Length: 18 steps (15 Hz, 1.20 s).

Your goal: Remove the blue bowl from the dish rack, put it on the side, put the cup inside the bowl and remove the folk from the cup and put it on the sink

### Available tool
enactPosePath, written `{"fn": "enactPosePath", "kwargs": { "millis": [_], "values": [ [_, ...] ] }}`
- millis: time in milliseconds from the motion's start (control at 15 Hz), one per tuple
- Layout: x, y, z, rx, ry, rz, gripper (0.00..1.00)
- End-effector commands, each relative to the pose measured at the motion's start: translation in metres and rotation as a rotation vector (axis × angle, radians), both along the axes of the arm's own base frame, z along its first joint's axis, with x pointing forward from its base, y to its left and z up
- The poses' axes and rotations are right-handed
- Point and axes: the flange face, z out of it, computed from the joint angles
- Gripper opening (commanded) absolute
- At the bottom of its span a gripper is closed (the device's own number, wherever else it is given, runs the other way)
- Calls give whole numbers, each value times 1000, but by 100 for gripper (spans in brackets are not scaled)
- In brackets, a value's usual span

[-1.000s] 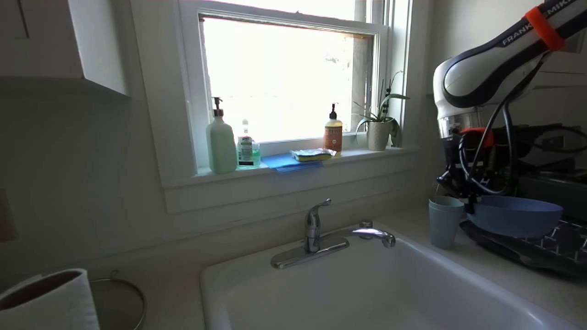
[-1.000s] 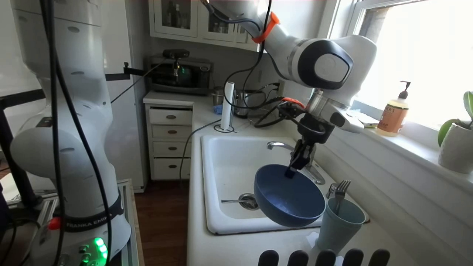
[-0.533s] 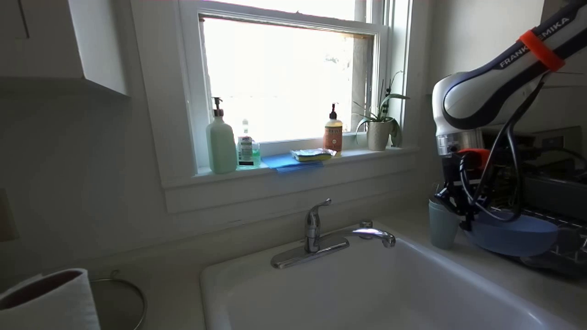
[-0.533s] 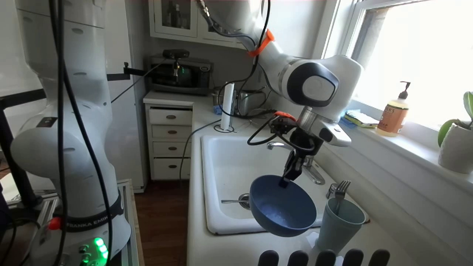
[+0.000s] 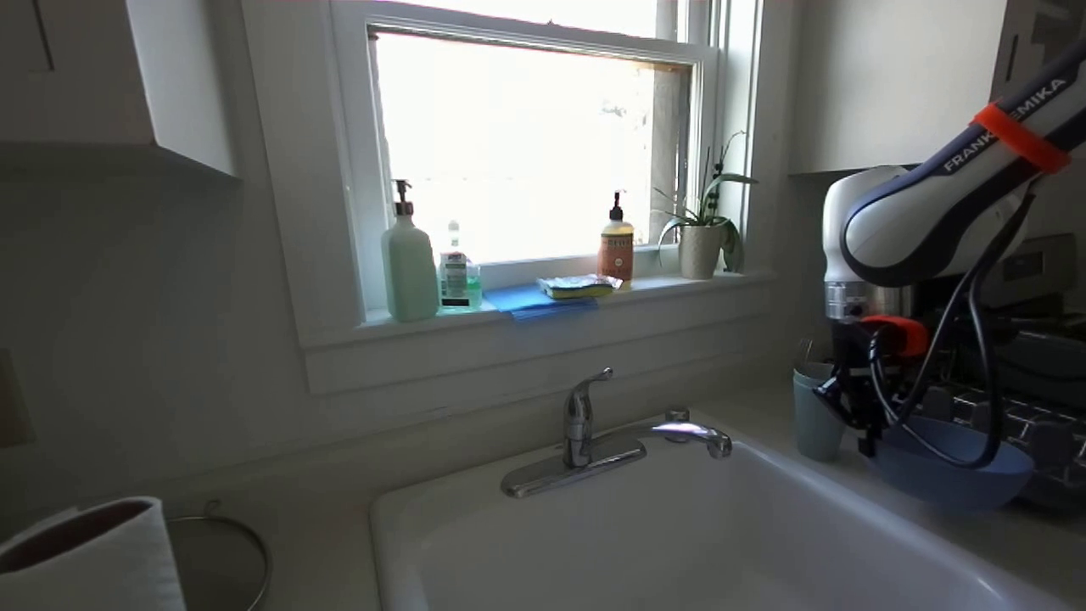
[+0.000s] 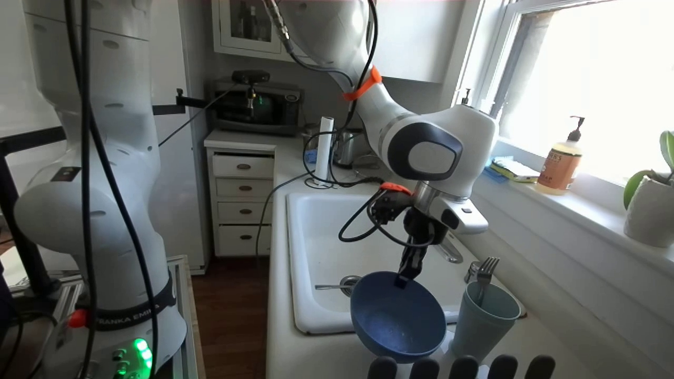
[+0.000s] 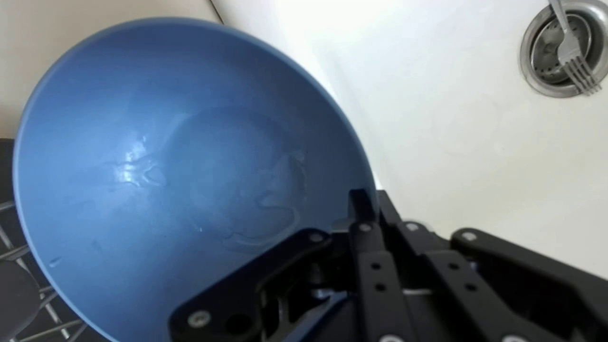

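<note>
My gripper (image 7: pixel 373 199) is shut on the rim of the blue bowl (image 7: pixel 190 156), one finger inside and one outside. In an exterior view the bowl (image 6: pixel 395 321) hangs tilted over the counter between sink and rack; whether its base touches anything I cannot tell. The pale cup (image 6: pixel 479 331) stands upright beside it, with a fork (image 6: pixel 486 273) inside, tines up. Behind the bowl lies the dark dish rack (image 5: pixel 1018 407), its wires (image 7: pixel 52 327) showing past the bowl's edge in the wrist view. The white sink (image 6: pixel 337 226) is on the bowl's far side.
Another fork (image 7: pixel 570 52) lies across the sink drain. The chrome faucet (image 5: pixel 581 424) rises at the sink's back edge. Rack prongs (image 6: pixel 463 368) stand close to bowl and cup. Soap (image 6: pixel 561 163) and a potted plant (image 5: pixel 700 246) line the window sill.
The gripper has carried the bowl down, closer to the counter. Cup and fork have stayed in place.
</note>
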Motion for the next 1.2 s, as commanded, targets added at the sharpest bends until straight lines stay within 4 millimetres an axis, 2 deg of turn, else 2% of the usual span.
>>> {"fn": "enactPosePath", "kwargs": {
  "millis": [0, 400, 467, 533, 733, 933, 1133],
  "values": [
    [-7, -14, -10, -14, -70, -21, 1],
    [-7, -26, -35, -54, -81, -48, 1],
    [-7, -26, -38, -55, -78, -56, 29],
    [-7, -25, -39, -45, -72, -56, 30],
    [-8, -19, -28, -21, -68, -49, 49],
    [-11, -18, -2, -43, -54, -36, 69],
    [-16, -24, 38, -35, -54, -39, 92]
  ]
}}
